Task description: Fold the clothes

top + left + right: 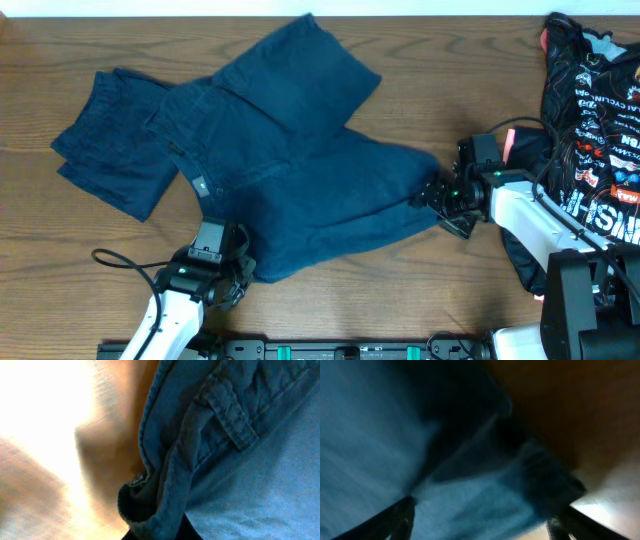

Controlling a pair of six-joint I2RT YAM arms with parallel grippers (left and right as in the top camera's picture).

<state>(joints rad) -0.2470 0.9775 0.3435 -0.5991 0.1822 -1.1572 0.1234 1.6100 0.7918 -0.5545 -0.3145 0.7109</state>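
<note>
Closest to the robot, the left gripper (240,266) is down at the near edge of the navy shorts (300,170), and its jaws are pinched on a bunched corner of the waistband. In the left wrist view the rolled seam sits right at the bottom of the frame, with a stitched belt loop (232,417) just above it and bare wood off to one side.

A little further in and over on the right, the right gripper (428,193) meets the shorts' right-hand edge. Its wrist view is badly blurred, but the two fingers (402,517) stand wide apart with blue cloth lying between them, so it is open and not clamped.

The shorts themselves lie spread across the middle of the wooden table (60,260), one leg reaching toward the far edge and the other out toward the right arm.

Further back on the left, a folded navy garment (115,140) lies touching the shorts' waistband side (partly tucked under it, by the look of it). Far right, a crumpled black printed garment (595,90) sits behind the right arm.
</note>
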